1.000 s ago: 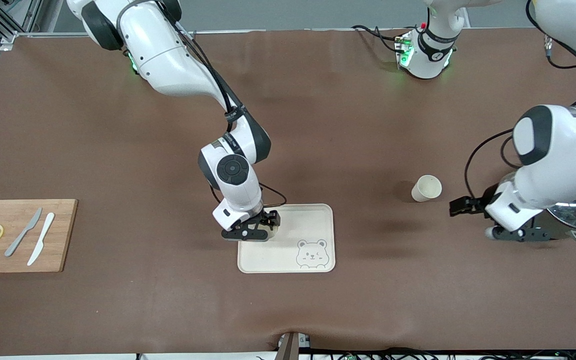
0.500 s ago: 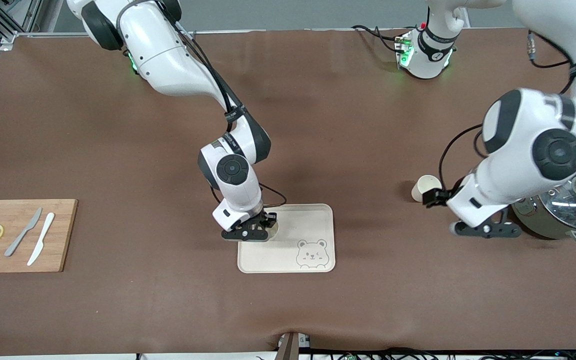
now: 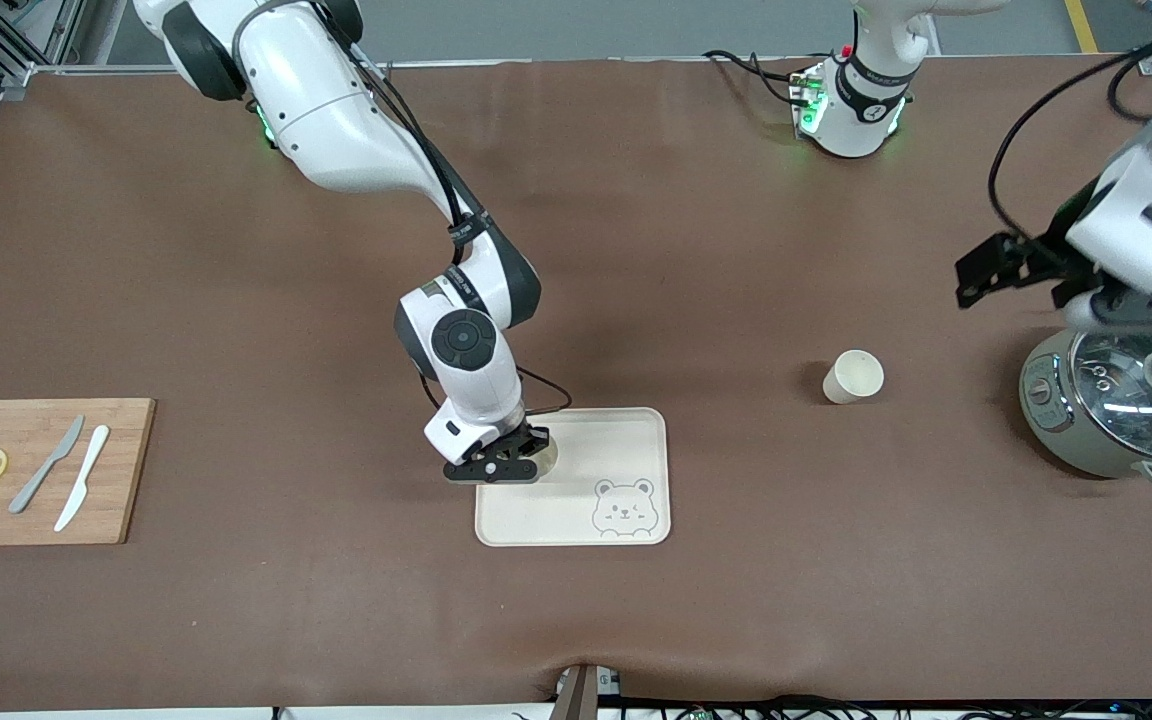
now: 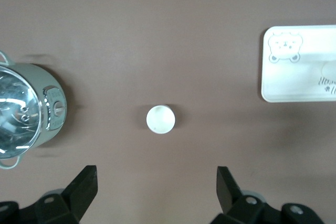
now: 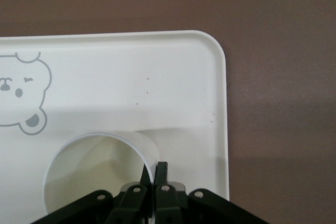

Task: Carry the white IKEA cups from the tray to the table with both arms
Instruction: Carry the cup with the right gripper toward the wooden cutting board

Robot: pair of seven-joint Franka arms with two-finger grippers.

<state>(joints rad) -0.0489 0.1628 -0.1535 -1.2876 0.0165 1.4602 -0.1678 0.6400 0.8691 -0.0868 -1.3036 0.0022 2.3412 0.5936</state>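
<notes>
Right wrist view, right tool (image 5: 151, 174) pinching smooth round cup (image 5: 100, 174) rim

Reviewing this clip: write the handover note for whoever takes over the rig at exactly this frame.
Right end effector: shut on the rim of the cup on the tray, at the tray's corner toward the right arm's end; not lifted yet.
Left end effector: open, holding nothing, high over the table near the pot.
Done: other cup stands upright on the table between tray and pot.
Left: lift the gripped cup off the tray and set it on the table.
</notes>
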